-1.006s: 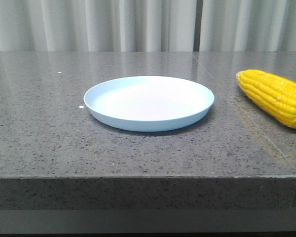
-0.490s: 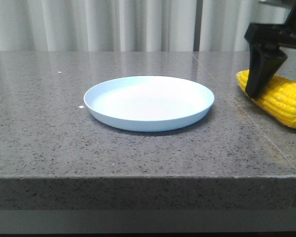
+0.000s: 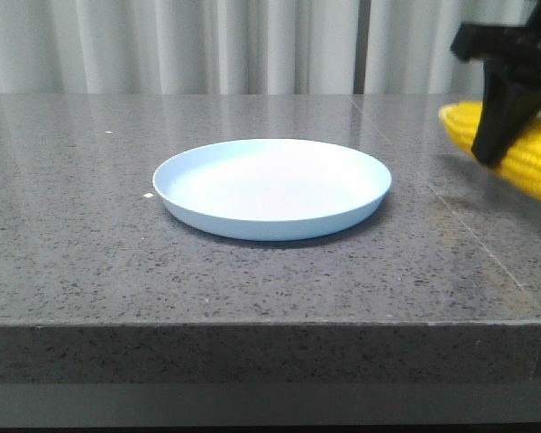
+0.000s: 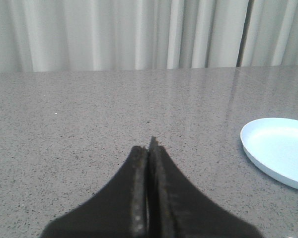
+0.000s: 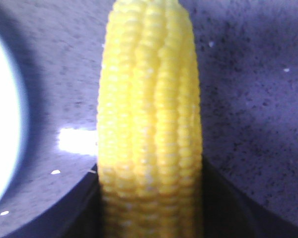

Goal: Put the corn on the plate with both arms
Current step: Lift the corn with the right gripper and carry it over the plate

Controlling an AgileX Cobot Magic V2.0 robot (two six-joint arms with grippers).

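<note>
The pale-blue plate (image 3: 272,187) sits in the middle of the grey stone table. The yellow corn (image 3: 534,161) is at the far right, lifted a little above the table, its shadow below it. My right gripper (image 3: 509,135) is shut on the corn, with one dark finger (image 3: 503,115) across its front. In the right wrist view the corn (image 5: 151,124) fills the space between both fingers, and the plate's edge (image 5: 2,129) shows to one side. My left gripper (image 4: 148,153) is shut and empty over bare table, with the plate (image 4: 280,151) off to its right.
The table's front edge (image 3: 270,323) runs across the front view. Pale curtains (image 3: 252,45) hang behind the table. A thin seam (image 3: 469,230) runs through the tabletop right of the plate.
My right gripper came in from the upper right, closed around the corn and has lifted it off the table. The plate has not moved.
</note>
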